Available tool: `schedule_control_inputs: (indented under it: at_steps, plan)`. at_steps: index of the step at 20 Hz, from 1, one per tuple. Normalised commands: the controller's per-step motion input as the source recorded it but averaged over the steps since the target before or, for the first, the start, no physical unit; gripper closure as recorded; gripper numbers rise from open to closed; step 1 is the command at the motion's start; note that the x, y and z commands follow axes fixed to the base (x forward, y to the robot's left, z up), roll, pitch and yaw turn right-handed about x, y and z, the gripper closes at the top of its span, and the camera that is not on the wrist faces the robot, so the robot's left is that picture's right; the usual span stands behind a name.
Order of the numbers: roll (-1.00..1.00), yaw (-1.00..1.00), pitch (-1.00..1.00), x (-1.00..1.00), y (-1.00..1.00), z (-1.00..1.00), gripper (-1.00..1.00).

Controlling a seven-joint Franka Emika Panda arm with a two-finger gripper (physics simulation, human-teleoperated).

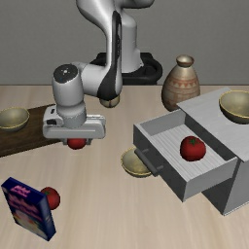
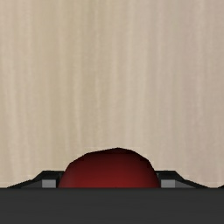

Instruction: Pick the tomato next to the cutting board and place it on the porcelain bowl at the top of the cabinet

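A red tomato (image 1: pixel 76 144) sits between my fingers, just off the end of the dark cutting board (image 1: pixel 21 142). My gripper (image 1: pixel 75 140) is shut on it. In the wrist view the tomato (image 2: pixel 107 168) spans the gap of the gripper (image 2: pixel 108 183), and both fingertips (image 2: pixel 47 182) press against its sides, with bare wooden table beyond. The porcelain bowl (image 1: pixel 235 105) stands on top of the grey cabinet (image 1: pixel 219 131) at the exterior view's right, far from my hand.
The cabinet's drawer (image 1: pixel 160 167) stands open with a second tomato (image 1: pixel 193 148) inside. A small bowl (image 1: pixel 136 162) lies in front of it. Another bowl (image 1: pixel 12 119) rests on the cutting board. A brown vase (image 1: pixel 182 83) stands behind the cabinet. A blue box (image 1: pixel 26 206) and a third tomato (image 1: pixel 52 198) lie at the front left.
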Motion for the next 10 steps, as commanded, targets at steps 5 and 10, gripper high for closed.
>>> schedule_control_inputs:
  at_steps: [5, 10]
  plan:
    - [0.0, 0.0, 0.0, 0.0, 0.0, 0.2, 1.0]
    - [0.0, 0.0, 0.0, 0.0, 0.0, 0.4, 1.0]
